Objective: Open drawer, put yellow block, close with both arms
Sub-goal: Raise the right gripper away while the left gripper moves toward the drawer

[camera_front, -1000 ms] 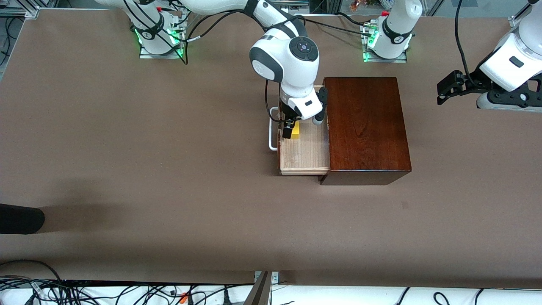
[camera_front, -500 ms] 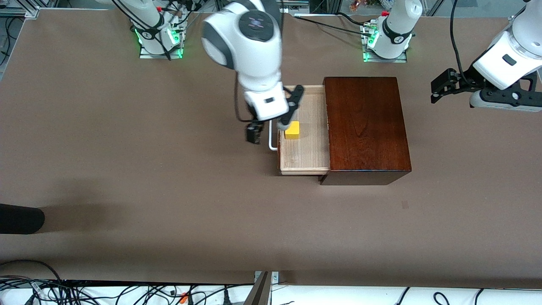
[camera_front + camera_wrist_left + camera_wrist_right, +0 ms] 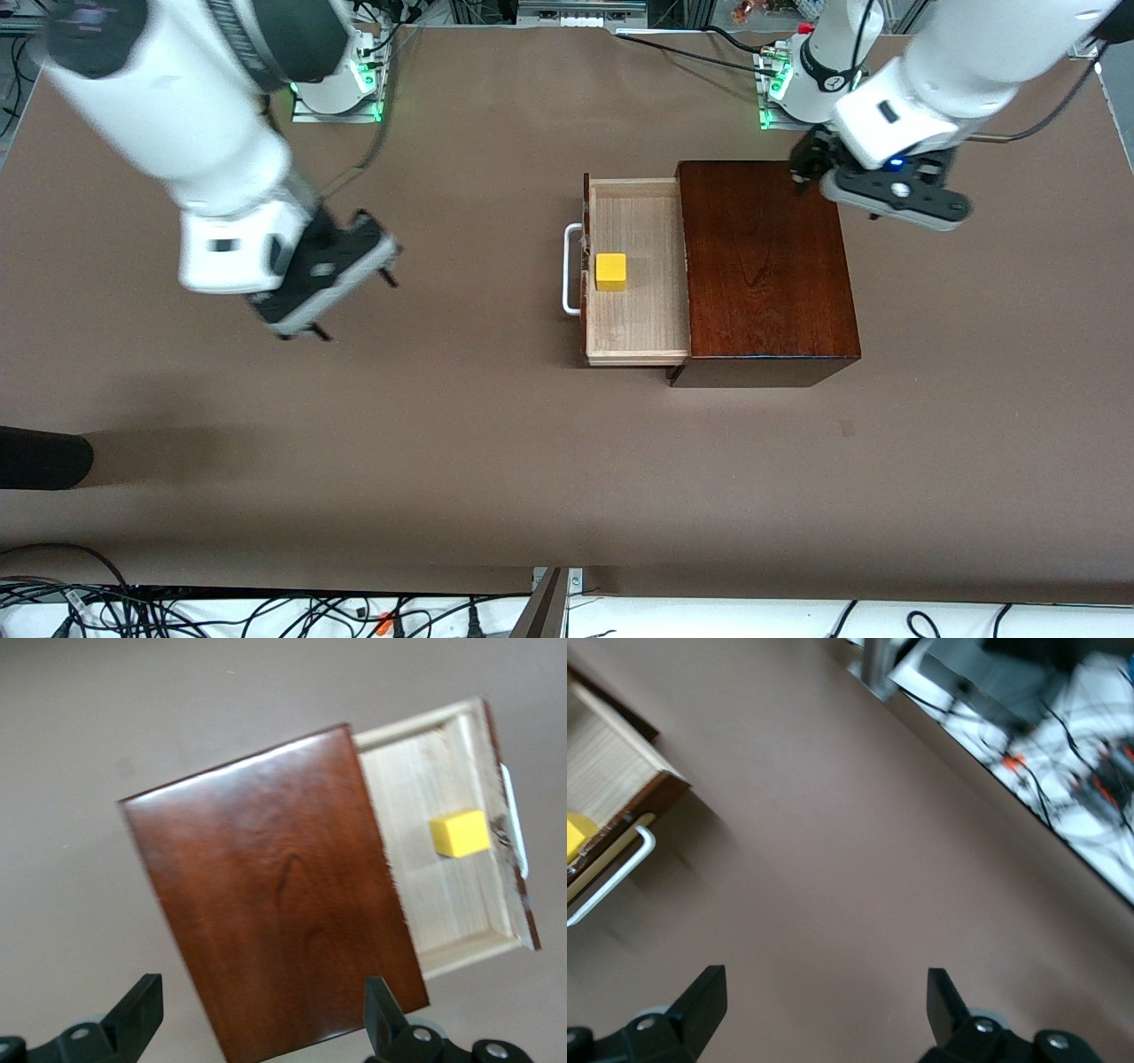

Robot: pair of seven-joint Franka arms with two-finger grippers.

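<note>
The drawer [image 3: 638,270] stands pulled out of its dark wooden box [image 3: 766,266] toward the right arm's end of the counter [image 3: 496,443], the yellow block [image 3: 610,271] resting inside by the white handle [image 3: 571,269]. The right end effector [image 3: 350,283] hangs released over bare counter; the left end effector [image 3: 802,168] hovers over the box.

From the left wrist, spread fingers [image 3: 142,1010] frame the box [image 3: 275,895], drawer [image 3: 443,833] and block [image 3: 461,834].

From the right wrist, parted fingers [image 3: 704,997] show above counter [image 3: 833,859], handle [image 3: 611,877] nearby.
</note>
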